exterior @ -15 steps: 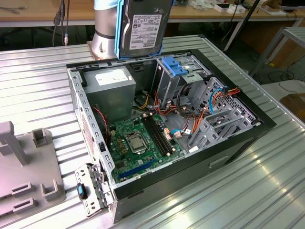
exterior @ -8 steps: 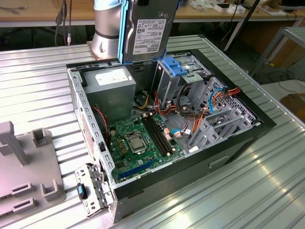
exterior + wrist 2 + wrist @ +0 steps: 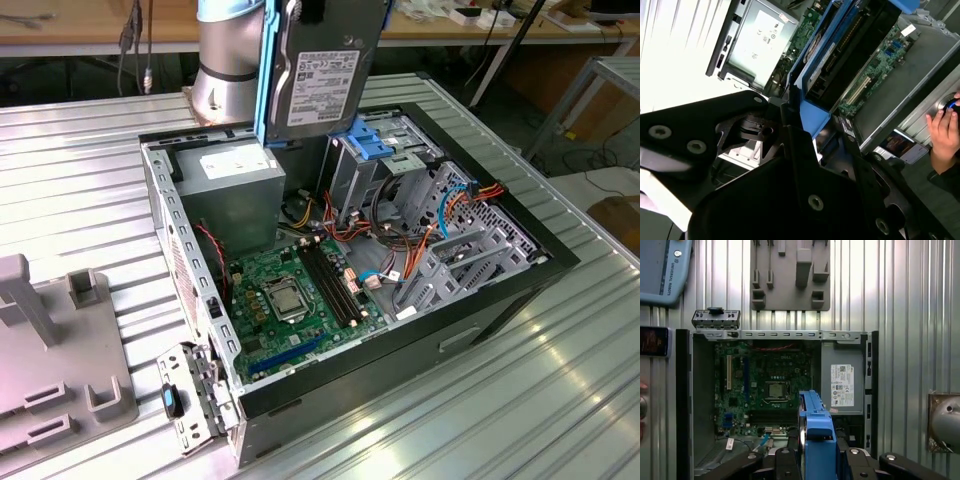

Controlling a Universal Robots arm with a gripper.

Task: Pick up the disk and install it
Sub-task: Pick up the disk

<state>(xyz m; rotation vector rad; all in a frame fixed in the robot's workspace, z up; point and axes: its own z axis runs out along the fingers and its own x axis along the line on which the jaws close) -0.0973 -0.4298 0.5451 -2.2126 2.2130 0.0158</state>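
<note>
The disk [image 3: 322,68], a grey metal drive with a white label in a bright blue carrier, hangs upright above the back of the open computer case [image 3: 167,222]. It is clear of the case and stands over the power supply [image 3: 238,170] and the drive cage [image 3: 372,172]. In the first wrist view the disk's blue carrier edge [image 3: 815,432] sits between my gripper's [image 3: 816,462] black fingers, above the motherboard [image 3: 767,385]. In the second wrist view the disk [image 3: 816,62] runs away from my gripper [image 3: 802,132], which is shut on it.
The case lies on its side on a ribbed metal table [image 3: 500,400], with cables inside. A grey fixture plate [image 3: 55,365] lies at the exterior view's left. The arm's base [image 3: 225,60] stands behind the case. A person's hand [image 3: 944,131] is beside the case.
</note>
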